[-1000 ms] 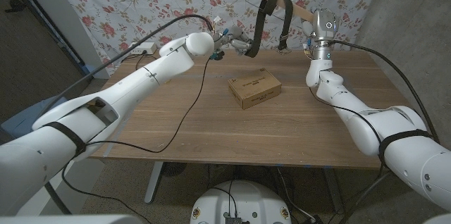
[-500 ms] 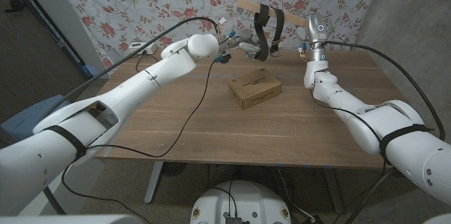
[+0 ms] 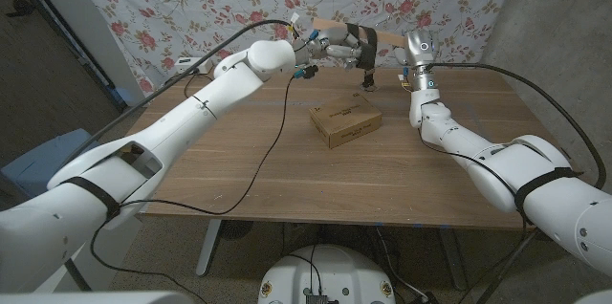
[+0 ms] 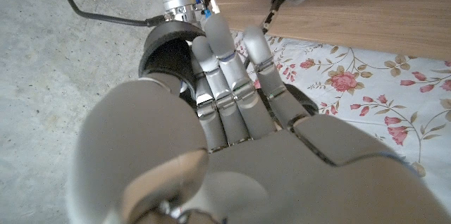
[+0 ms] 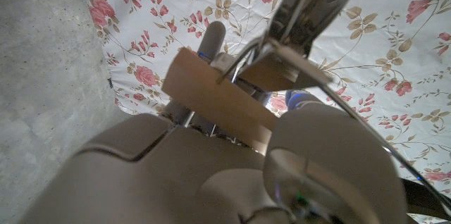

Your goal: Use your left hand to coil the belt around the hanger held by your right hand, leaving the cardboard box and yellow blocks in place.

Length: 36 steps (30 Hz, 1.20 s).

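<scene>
Above the counter's [image 3: 287, 175] far edge, the left hand [image 3: 330, 52] curls its fingers on the dark belt [image 3: 360, 40] coiled around the wooden hanger [image 3: 330, 29] (gripped by the right hand [image 3: 406, 51]); the cardboard box [image 3: 345, 120] sits below.

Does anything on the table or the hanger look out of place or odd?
Mostly fine. The cardboard box sits askew to the table edge, and a loose belt end dangles below the hanger. No yellow blocks are visible.

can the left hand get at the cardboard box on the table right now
Probably yes. The left hand is up at the belt on the hanger, and the cardboard box lies just below with nothing between.
</scene>
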Available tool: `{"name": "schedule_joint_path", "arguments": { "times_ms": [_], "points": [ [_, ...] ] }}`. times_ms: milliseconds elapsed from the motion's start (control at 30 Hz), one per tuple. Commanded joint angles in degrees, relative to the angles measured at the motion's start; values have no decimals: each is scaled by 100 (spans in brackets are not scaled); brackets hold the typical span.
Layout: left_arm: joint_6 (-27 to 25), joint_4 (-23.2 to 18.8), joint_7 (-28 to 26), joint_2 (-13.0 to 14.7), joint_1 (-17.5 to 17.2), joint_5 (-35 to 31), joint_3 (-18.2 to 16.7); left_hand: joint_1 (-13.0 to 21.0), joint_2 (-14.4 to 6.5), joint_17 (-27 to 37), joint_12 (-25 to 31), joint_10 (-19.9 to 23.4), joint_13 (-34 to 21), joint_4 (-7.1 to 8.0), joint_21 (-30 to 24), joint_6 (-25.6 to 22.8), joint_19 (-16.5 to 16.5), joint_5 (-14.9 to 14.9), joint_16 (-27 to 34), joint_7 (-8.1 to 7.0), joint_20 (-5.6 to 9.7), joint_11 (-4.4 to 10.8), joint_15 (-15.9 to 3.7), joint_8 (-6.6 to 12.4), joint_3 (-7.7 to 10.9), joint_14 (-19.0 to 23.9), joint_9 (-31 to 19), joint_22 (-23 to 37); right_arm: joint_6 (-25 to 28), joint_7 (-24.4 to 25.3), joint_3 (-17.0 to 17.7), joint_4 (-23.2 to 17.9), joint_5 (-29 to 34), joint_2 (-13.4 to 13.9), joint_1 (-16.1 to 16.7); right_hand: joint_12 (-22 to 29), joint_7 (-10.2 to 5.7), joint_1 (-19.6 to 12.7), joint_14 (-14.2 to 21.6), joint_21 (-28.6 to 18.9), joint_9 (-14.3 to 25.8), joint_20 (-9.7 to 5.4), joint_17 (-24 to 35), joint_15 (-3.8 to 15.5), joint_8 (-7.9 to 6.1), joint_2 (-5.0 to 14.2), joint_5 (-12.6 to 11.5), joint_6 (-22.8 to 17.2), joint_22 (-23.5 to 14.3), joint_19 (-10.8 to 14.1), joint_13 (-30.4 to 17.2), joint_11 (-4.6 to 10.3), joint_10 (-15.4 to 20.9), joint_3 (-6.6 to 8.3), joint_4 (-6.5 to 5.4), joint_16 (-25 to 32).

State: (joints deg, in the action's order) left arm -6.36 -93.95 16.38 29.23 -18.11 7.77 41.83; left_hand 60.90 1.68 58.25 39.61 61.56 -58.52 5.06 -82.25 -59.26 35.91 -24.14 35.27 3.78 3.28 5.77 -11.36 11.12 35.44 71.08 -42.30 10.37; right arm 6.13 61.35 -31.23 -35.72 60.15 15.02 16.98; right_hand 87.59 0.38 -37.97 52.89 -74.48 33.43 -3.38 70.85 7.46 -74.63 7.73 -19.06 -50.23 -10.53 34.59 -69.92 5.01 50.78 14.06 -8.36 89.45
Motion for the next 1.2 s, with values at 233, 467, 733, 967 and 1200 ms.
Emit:
{"name": "schedule_joint_path", "arguments": {
  "times_ms": [233,467,733,967,1200],
  "points": [
    [370,-250,-706,-84,-102,366,-460,129,-96,32,-25,124,-38,12,-33,-214,2,-21,-15,230,322,167,-32,30,-30,-31,-49,1,-260,265,-341,-291,442,263,285,-104,-21,-148,-31,-43,10,-417,47,459,-33,118,10,-27,-23,-61,178,16,-6,-34,-13,44],
    [106,-137,-890,-125,108,248,-439,137,-110,4,-63,132,-9,24,-27,-221,-4,-4,-35,247,323,164,-4,10,-49,-4,-11,0,-857,265,197,-553,1579,281,559,-94,-20,-160,-168,0,-34,-448,49,447,9,99,16,14,-25,-237,70,-17,-128,-68,-6,29],
    [-91,-177,-1016,-105,275,96,-413,164,-133,10,-92,132,-5,18,-30,-222,4,24,-40,249,325,177,-33,-3,-71,9,17,1,-1480,265,322,-796,2303,412,664,-301,-35,-165,-521,78,-133,-491,48,440,102,44,19,99,-30,-556,243,-11,-200,-187,14,11],
    [-468,-239,-1003,-96,505,-76,-311,226,-193,-55,-177,142,94,-23,-34,-227,-7,90,-91,284,340,188,-73,-36,-126,-13,106,5,-1829,265,197,-1143,2487,583,706,-358,-19,-180,-791,141,-248,-562,47,416,209,24,-8,141,-34,-829,171,-42,-291,-303,23,6],
    [-960,-185,-893,-130,882,-308,-150,334,-247,-174,-572,213,691,-159,-38,-147,-52,307,-140,317,311,188,-75,-108,-317,-42,335,5,-2138,265,187,-1621,2606,694,812,-811,-83,-225,-1287,320,-416,-729,39,420,441,8,-85,392,-33,-1376,578,39,-529,-466,45,-21]
  ]
}}
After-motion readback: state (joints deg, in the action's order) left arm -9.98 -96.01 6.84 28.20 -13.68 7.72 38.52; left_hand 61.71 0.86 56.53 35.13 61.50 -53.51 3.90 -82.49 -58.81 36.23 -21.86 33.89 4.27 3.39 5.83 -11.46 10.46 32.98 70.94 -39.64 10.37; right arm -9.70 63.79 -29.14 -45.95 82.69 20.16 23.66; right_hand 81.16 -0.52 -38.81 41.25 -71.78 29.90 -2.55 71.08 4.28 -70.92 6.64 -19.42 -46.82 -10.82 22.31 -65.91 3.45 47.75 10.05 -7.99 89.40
